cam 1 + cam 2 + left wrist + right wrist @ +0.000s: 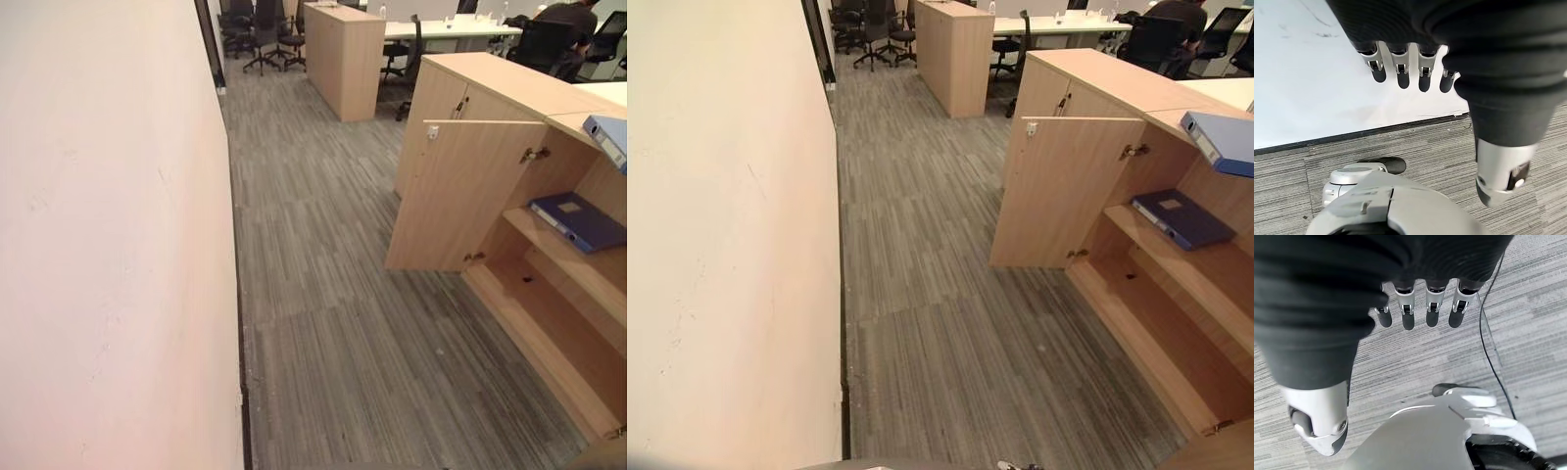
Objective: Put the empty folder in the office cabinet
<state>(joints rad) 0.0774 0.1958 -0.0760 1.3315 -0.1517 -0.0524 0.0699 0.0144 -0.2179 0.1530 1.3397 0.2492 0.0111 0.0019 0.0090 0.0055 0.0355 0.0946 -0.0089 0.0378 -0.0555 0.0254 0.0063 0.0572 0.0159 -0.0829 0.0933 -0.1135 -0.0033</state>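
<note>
Left eye view: the office cabinet [549, 294] sat on the right with its door [460, 196] swung open toward the left. A dark blue folder [580, 219] was lying flat on the upper shelf [573, 262] inside, and there was a lower shelf under it with nothing I could make out on it. A second, lighter blue folder [609, 140] rested on the cabinet top at the far right edge. A pale wall [108, 245] ran down the whole left side, with grey striped carpet [323, 294] between it and the cabinet. Far back stood another wooden cabinet [345, 59], some black office chairs [263, 34], and a white desk [451, 29] with a person [563, 29] sitting at it.

Right eye view: same scene. Dark blue folder on the upper shelf, lighter one up top, door open, all well apart from the wall.

Left wrist view: the left hand [1410, 73] hung down over the carpet close to the foot of the wall, fingers [1403, 73] straight and relaxed, thumb [1501, 176] apart, holding nothing.

Right wrist view: the right hand [1420, 308] was the same deal, hanging over the carpet, fingers [1408, 313] straight and loose, thumb [1320, 426] off to the side, nothing in its grip.
</note>
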